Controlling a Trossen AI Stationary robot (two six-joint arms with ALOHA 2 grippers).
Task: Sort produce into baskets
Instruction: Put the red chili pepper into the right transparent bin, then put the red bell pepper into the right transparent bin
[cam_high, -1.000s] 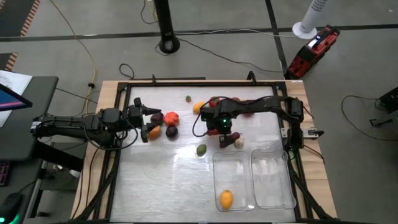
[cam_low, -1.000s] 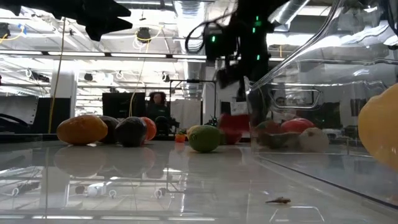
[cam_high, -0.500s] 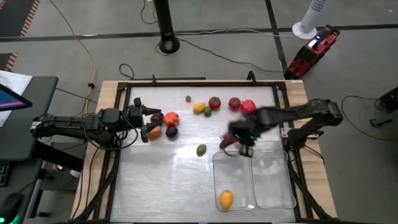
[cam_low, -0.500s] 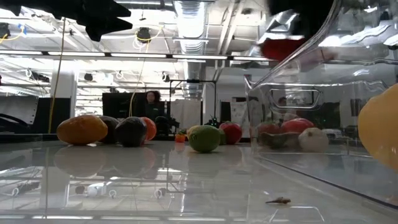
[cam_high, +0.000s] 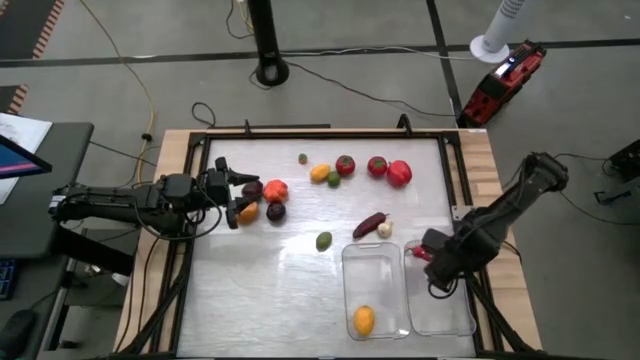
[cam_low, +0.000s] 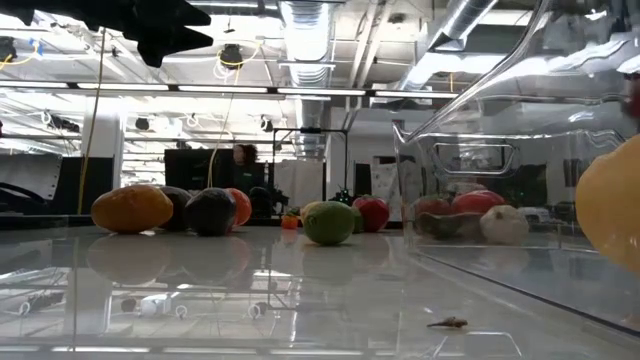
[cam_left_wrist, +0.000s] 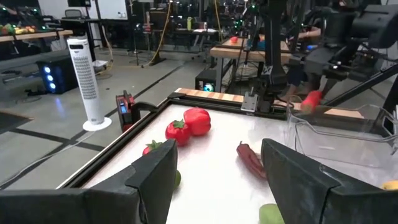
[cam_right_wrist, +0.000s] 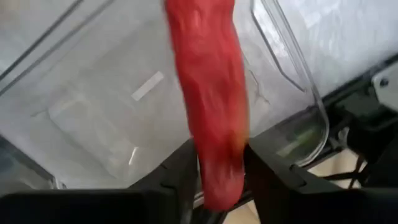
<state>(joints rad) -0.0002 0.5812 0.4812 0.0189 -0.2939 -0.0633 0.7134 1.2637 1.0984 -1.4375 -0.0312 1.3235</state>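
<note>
Right claw (cam_high: 424, 252) opening around a long red pepper (cam_right_wrist: 208, 93), held over the right-hand bin (cam_high: 440, 305). Left claw (cam_high: 228, 195) stands part open, holding nothing, beside the produce cluster at the table's (cam_high: 260, 290) left. Count: two clear bins; left-hand bin (cam_high: 372, 262) holds one yellow-orange fruit (cam_high: 364, 320). Loose on table: about twelve pieces, including three red (cam_high: 377, 166), some green (cam_high: 324, 241).

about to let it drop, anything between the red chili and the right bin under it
Nothing visible. The right end effector holds the chili directly above the right bin, whose floor shows bare below it.
</note>
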